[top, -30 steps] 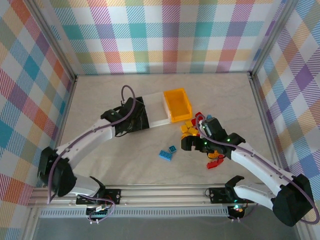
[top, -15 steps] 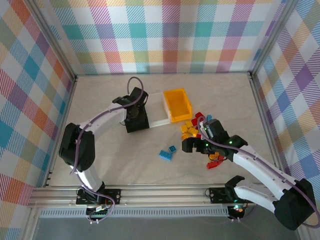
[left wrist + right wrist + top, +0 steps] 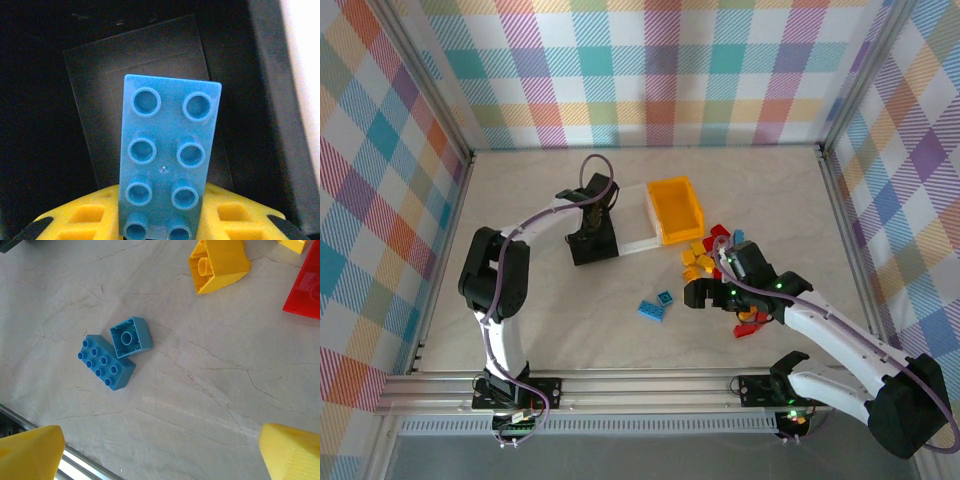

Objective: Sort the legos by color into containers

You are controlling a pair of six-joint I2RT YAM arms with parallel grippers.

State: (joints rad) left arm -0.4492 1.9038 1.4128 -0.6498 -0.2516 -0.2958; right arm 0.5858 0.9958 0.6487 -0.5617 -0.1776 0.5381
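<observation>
My left gripper [image 3: 165, 222] is shut on a light blue eight-stud brick [image 3: 167, 150], its yellow fingers [image 3: 85, 217] on either side of the brick's lower end. It hangs over the inside of the black bin [image 3: 45, 100], which stands left of the clear bin [image 3: 633, 230] and the yellow-orange bin [image 3: 675, 208]. My right gripper [image 3: 160, 455] stands open above bare table, right of two loose blue bricks: an eight-stud one [image 3: 106, 362] and a small overturned one [image 3: 130, 336]. A pile of red and yellow bricks [image 3: 708, 255] lies behind the right gripper [image 3: 698, 292].
A yellow brick [image 3: 217, 265] and a red brick [image 3: 305, 290] lie at the far side of the right wrist view. The table's metal front rail [image 3: 640, 385] runs along the near edge. Plaid walls enclose the table on three sides.
The left arm's elbow has swung forward while its gripper stayed over the black bin with the blue brick. The right gripper has shifted only slightly.
</observation>
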